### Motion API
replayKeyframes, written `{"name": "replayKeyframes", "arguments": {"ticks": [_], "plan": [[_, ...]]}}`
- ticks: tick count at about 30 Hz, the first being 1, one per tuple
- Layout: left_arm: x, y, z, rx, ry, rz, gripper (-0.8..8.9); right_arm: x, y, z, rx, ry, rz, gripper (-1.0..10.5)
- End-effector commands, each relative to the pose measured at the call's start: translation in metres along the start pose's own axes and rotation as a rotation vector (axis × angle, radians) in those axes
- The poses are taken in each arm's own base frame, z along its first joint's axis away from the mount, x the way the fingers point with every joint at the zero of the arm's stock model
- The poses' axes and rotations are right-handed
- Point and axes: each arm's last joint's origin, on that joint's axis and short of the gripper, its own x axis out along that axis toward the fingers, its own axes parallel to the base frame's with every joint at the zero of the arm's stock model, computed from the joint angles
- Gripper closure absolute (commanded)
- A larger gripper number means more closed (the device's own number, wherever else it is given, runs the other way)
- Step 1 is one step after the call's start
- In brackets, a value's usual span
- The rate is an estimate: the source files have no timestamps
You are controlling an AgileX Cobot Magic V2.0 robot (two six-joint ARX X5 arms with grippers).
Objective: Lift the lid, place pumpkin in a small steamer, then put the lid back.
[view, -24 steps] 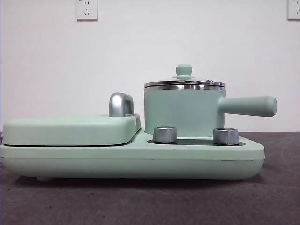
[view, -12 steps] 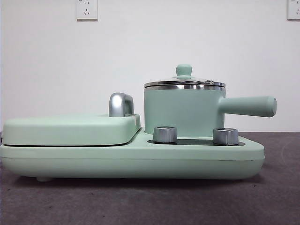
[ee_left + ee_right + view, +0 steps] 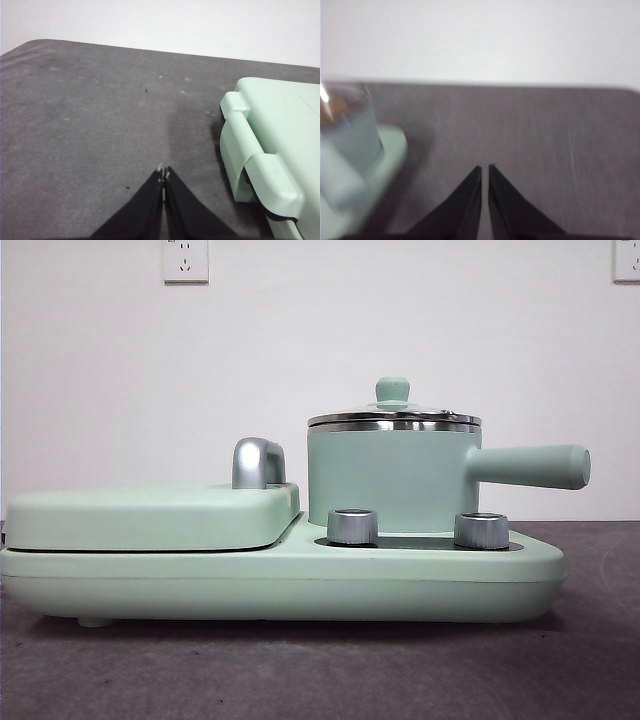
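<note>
On the dark grey table (image 3: 320, 670) we record one mint-green cooking base (image 3: 290, 575), running nearly the full width of the front view. On its left section we list a broad flat cover (image 3: 150, 515), lying closed, with a chrome handle (image 3: 257, 462) rising at its far right edge. To the right of that we list the small steamer (image 3: 390, 475), upright on the base's right section, its long side handle (image 3: 530, 466) pointing right. On the steamer we note the lid (image 3: 394, 418), seated level on the steel rim, its small green knob (image 3: 392, 390) on top. Just in front of the steamer we count two metal dials (image 3: 353, 526) standing on the base, one left, one right. On the white wall (image 3: 320, 340) behind we note a socket (image 3: 185, 260) upper left and part of another at the upper right corner. We find an orange piece, likely the pumpkin, inside the steamer. The left gripper (image 3: 163, 173) hangs over bare table near the left end of the base, touching nothing, its jaws pressed together. The right gripper (image 3: 485, 169) hangs over bare table to the right of the steamer, well apart from it, its jaws almost touching with only a thin slit between them and nothing held; that view is blurred.
</note>
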Motion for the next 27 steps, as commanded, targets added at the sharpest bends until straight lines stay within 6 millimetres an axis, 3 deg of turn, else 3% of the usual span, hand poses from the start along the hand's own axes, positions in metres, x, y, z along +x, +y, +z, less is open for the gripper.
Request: {"name": "replayKeyframes", "arguments": {"ticks": [1,5,13,27], "plan": [[0.002,0.001,-0.007,0.012,0.024,0.002,8.08,0.004,-0.001,-0.016,-0.037,-0.008,-0.016,9.3],[0.002,0.001,-0.007,0.012,0.024,0.002,8.08,0.006,-0.002,-0.034,-0.029,0.013,-0.027,9.3],[0.002,0.001,-0.007,0.012,0.024,0.002,8.08,0.002,-0.003,-0.043,-0.011,0.092,-0.104,9.3],[0.002,0.001,-0.007,0.012,0.024,0.002,8.08,0.001,0.000,-0.040,-0.019,0.057,-0.073,9.3]]}}
